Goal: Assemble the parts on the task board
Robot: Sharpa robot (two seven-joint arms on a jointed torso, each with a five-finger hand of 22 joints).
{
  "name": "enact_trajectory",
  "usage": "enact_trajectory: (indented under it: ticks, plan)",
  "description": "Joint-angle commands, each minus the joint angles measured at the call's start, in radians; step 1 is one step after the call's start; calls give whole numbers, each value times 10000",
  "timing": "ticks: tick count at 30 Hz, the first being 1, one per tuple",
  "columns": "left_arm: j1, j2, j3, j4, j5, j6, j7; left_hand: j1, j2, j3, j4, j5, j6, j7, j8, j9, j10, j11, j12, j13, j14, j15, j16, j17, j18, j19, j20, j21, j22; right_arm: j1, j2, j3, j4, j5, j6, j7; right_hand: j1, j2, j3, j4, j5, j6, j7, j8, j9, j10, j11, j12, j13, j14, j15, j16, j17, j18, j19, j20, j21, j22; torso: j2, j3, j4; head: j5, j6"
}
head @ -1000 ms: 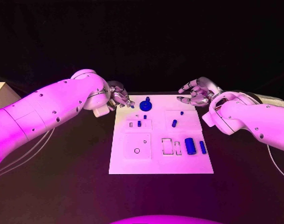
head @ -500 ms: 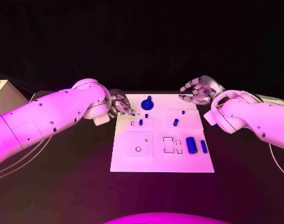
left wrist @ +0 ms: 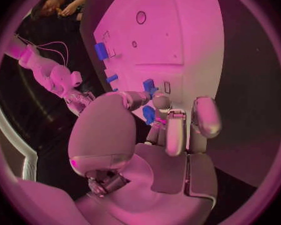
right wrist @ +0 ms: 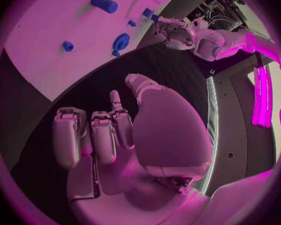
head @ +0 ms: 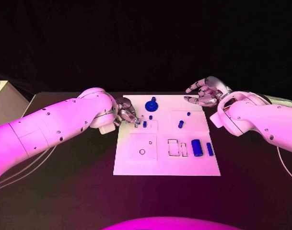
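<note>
**Left hand works a small blue part at the board's far-left corner**

The task board, a white plate, lies mid-table. On it the parts are scattered: a round blue gear-like piece at 12 o'clock, a short blue peg just right of centre, and a blue cylinder with a slim blue bar beside it at 4 o'clock. Several outlined slots and a ring-shaped hole toward 8 o'clock look unfilled, so I judge most of the assembly is left to do.

The left hand sits over the board's 10 o'clock edge. In the left wrist view its fingertips close around a small blue part, apparently pinching it; I cannot tell whether it is seated.

The right hand hovers past the 1 o'clock corner, fingers curved and apart, holding nothing.

Against the earlier frames, the left hand has crept nearer along the board's left edge toward the small slots; the right hand has barely moved.
</note>
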Motion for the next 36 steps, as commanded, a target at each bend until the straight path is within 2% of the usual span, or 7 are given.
enact_trajectory:
  ticks: [1,7,14,20,36]
  plan:
    - [-13,59,-5,-63,-160,292,-13,-28,103,1399,-1315,33,17,-66,35,10,81,-21,43,-3,790,-62,69,1871,1,75,-20,51,7,-3,4,5,7,-19,77,38,-99,15,34,-5,55,-76,-5,41,9,-35,12,-5,1327,920,17,-61,2105,-77,482,72,-44,1229,11,5,-4,-3,-41]
    - [-19,92,-13,-125,-209,626,-34,-34,94,1414,-1336,40,17,-69,37,12,72,-23,31,-27,787,-64,66,1863,-1,80,-22,55,14,-3,-7,5,19,-19,78,32,-99,15,34,-5,55,-76,-5,41,9,-35,12,-5,1327,920,17,-61,2105,-77,482,72,-44,1229,-3,15,4,-1,-97]
    - [-21,106,-15,-215,-327,818,-49,-39,79,1433,-1365,49,17,-71,40,13,79,-26,37,-19,798,-66,79,1889,-2,80,-24,57,17,-3,-15,5,29,-19,77,30,-99,15,34,-5,55,-76,-5,41,9,-35,12,-5,1327,920,17,-61,2105,-77,482,72,-44,1229,-4,1,-3,6,-129]
    - [-21,113,-15,-267,-364,979,-53,-51,59,1451,-1397,68,23,-73,45,15,93,-29,49,-2,803,-68,86,1901,-6,90,-27,66,35,-3,-19,5,33,-19,74,31,-99,15,34,-5,55,-76,-5,41,9,-35,12,-5,1327,920,17,-61,2105,-77,482,72,-44,1229,-9,4,9,11,-150]
    - [-22,171,-14,-351,-480,1007,-36,-62,41,1460,-1415,78,27,-73,47,16,101,-30,55,6,809,-68,94,1916,-7,93,-29,70,42,-3,-12,5,34,-20,75,37,-99,15,34,-5,55,-76,-5,41,9,-35,12,-5,1327,920,17,-61,2105,-77,482,72,-44,1229,-1,-7,-4,16,-183]
